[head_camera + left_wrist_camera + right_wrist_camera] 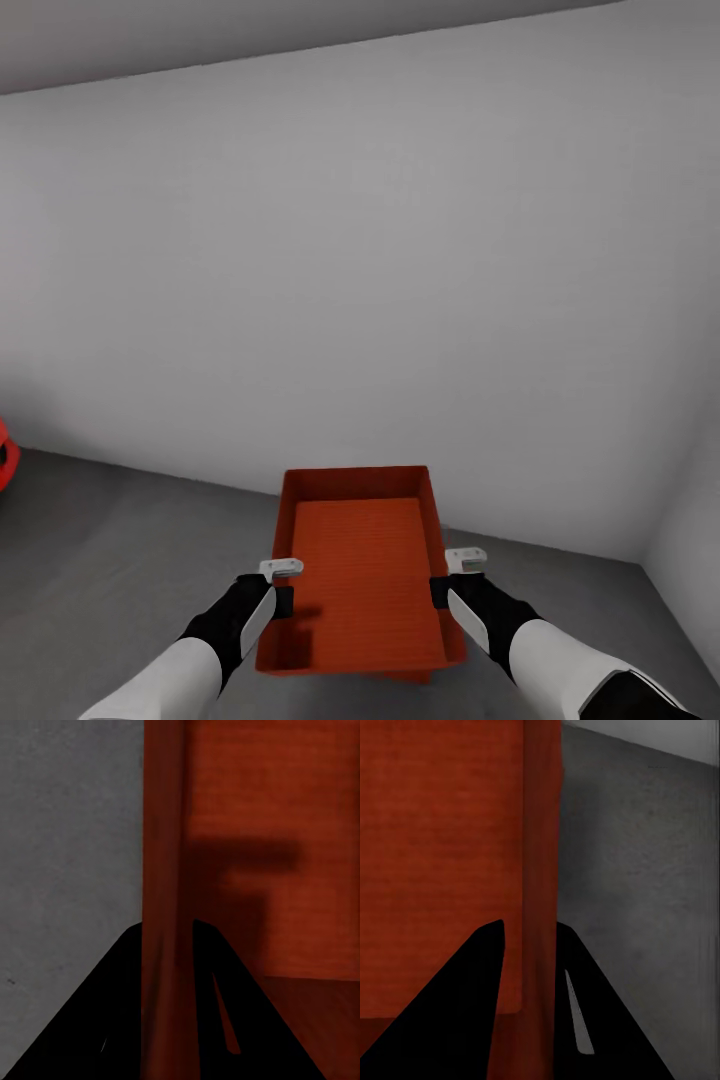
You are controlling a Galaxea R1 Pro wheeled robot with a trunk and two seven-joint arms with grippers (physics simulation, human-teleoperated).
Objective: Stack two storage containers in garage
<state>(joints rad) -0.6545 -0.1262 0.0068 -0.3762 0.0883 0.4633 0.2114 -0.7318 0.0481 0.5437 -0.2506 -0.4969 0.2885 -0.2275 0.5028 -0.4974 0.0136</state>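
One orange-red storage container point(360, 570) sits open-top and level between my two arms, in front of the garage's grey-white wall. My left gripper point(283, 588) is shut on its left side wall point(166, 870), one black finger point(112, 1020) on each face. On the opposite side wall point(540, 870), my right gripper point(452, 578) is shut the same way, with a finger point(592, 1020) outside. The bin is empty. Dark grey concrete floor point(120, 560) lies beneath it; I cannot tell whether the bin touches it. A sliver of orange-red point(405, 677) shows under its near edge.
The plain wall point(360, 250) runs across close ahead and meets a second wall point(690, 540) in a corner at the right. A rounded red object point(5, 455) is cut off by the left edge. Open floor point(645, 870) lies on both sides of the bin.
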